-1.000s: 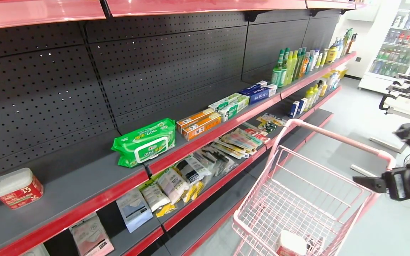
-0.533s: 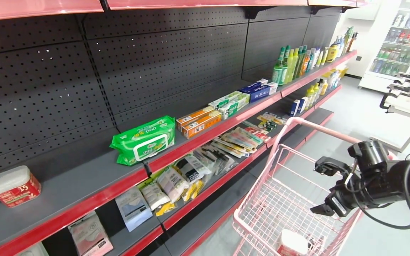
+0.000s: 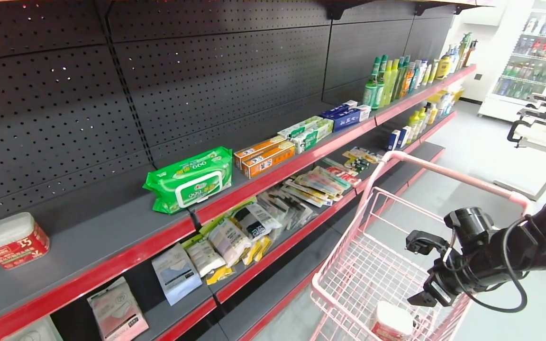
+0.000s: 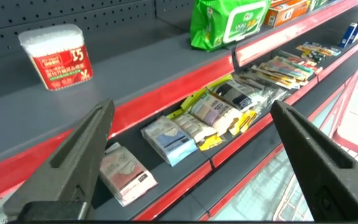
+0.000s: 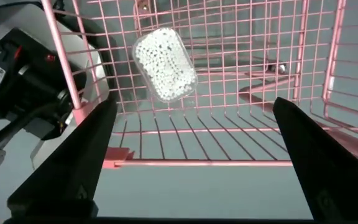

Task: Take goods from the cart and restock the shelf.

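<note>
A pink wire cart (image 3: 448, 176) stands in front of the shelf at the right. In its basket lies a white tub (image 3: 390, 322) with a clear lid (image 5: 165, 62), seen from above against the cart's wire bars in the right wrist view. My right gripper (image 3: 419, 268) hangs open above the basket, over the cart's right rim, with nothing between its fingers (image 5: 192, 106). A matching red-labelled tub (image 3: 11, 239) stands at the left of the grey shelf (image 3: 102, 237). My left gripper (image 4: 192, 104) is open and held in front of the shelf, below that tub (image 4: 55, 56).
A green wipes pack (image 3: 190, 182) and orange boxes (image 3: 263, 160) sit further right on the same shelf, with bare grey board between tub and wipes. Packets (image 3: 228, 241) crowd the lower shelf. Bottles (image 3: 386, 85) line the far end. A white table (image 3: 545, 142) stands behind the cart.
My right arm has swung in from the right edge to above the cart's basket and lowered a good way. The head view has tilted slightly downward.
</note>
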You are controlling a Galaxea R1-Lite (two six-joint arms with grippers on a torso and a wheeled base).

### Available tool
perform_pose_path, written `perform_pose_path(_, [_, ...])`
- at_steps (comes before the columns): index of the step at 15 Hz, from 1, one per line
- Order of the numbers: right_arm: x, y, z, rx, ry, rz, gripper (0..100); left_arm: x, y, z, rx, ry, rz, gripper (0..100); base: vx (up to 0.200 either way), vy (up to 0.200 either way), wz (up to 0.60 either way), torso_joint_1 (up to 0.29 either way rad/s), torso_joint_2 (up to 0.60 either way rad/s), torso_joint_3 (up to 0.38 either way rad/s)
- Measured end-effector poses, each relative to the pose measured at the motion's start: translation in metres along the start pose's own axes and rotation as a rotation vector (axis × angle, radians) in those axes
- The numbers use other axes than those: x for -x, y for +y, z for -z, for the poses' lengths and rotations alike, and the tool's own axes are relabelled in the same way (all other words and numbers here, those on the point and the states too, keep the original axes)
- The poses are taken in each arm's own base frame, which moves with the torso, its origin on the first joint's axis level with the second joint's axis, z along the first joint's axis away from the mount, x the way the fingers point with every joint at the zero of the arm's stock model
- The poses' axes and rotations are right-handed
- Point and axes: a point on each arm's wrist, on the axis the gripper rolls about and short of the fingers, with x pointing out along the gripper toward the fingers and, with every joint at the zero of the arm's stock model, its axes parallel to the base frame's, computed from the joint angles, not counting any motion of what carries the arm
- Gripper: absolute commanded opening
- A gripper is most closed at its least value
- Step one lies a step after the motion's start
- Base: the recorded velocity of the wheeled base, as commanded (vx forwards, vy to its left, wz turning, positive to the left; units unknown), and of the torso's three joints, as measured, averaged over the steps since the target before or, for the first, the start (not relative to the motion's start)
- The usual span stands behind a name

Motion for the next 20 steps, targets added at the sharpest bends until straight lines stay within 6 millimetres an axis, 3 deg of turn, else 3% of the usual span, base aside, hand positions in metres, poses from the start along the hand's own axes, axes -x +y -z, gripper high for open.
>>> perform_pose_path(7, [-0.018, 0.016, 0.020, 0.036, 0.002, -0.024, 100, 0.000, 0.000, 0.000, 0.000, 0.000, 0.000, 100, 0.000, 0.000, 0.00, -0.154, 0.34, 0.183])
perform_pose_path(20, [-0.021, 0.019, 0.015, 0.067, -0.019, -0.054, 100, 0.000, 0.000, 0.000, 0.000, 0.000, 0.000, 100, 0.000, 0.000, 0.00, -0.171, 0.39, 0.215])
